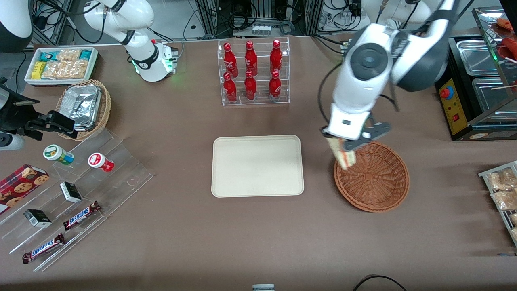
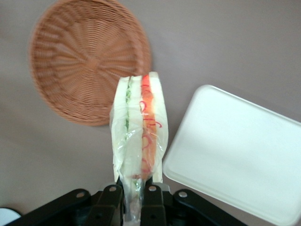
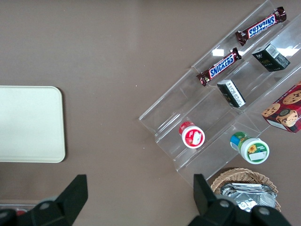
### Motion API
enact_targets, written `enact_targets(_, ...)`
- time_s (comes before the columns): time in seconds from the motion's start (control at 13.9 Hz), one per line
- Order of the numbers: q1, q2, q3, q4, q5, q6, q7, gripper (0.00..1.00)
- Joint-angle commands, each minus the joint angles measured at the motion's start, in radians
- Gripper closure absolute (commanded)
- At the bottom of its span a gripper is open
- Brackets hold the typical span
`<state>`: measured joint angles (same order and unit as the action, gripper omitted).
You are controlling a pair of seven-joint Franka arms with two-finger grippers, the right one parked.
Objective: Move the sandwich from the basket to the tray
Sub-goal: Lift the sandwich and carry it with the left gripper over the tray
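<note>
The sandwich (image 1: 344,155) is a plastic-wrapped wedge of pale bread with red, orange and green filling. My left gripper (image 1: 346,146) is shut on its wrapper and holds it in the air above the rim of the reddish-brown wicker basket (image 1: 375,180), on the side toward the tray. In the left wrist view the sandwich (image 2: 139,127) hangs from the gripper (image 2: 133,192), with the empty basket (image 2: 80,56) and the tray (image 2: 240,150) below it. The cream-white tray (image 1: 257,165) lies flat and bare at the table's middle, beside the basket.
A clear rack of red bottles (image 1: 253,72) stands farther from the front camera than the tray. A black counter unit (image 1: 476,97) and a rack of snack bags (image 1: 503,194) sit at the working arm's end. Acrylic steps (image 1: 76,194) with snacks lie toward the parked arm's end.
</note>
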<state>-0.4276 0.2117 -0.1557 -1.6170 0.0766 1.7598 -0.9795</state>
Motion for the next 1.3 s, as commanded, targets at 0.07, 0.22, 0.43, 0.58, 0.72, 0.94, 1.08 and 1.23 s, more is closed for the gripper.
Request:
enact_targets(0.07,-0.143,0.181,0.015,0.161,-0.023,0.091,-0.005,1.0)
enact_targets(0.22,-0.197,0.27,0.013,0.23,-0.023,0.118,-0.01,1.0)
enact_targets(0.43,-0.252,0.378,0.015,0.255,-0.029,0.251,-0.059,1.0)
enact_targets(0.58,-0.29,0.435,0.019,0.255,-0.014,0.311,-0.064,1.0)
enact_targets(0.72,-0.292,0.485,0.019,0.259,0.012,0.36,-0.05,1.0)
enact_targets(0.94,-0.307,0.54,0.018,0.259,0.051,0.421,-0.051,1.0)
enact_targets(1.08,-0.309,0.549,0.018,0.252,0.052,0.422,-0.048,1.0)
enact_targets(1.23,-0.309,0.552,0.018,0.253,0.051,0.422,-0.047,0.9)
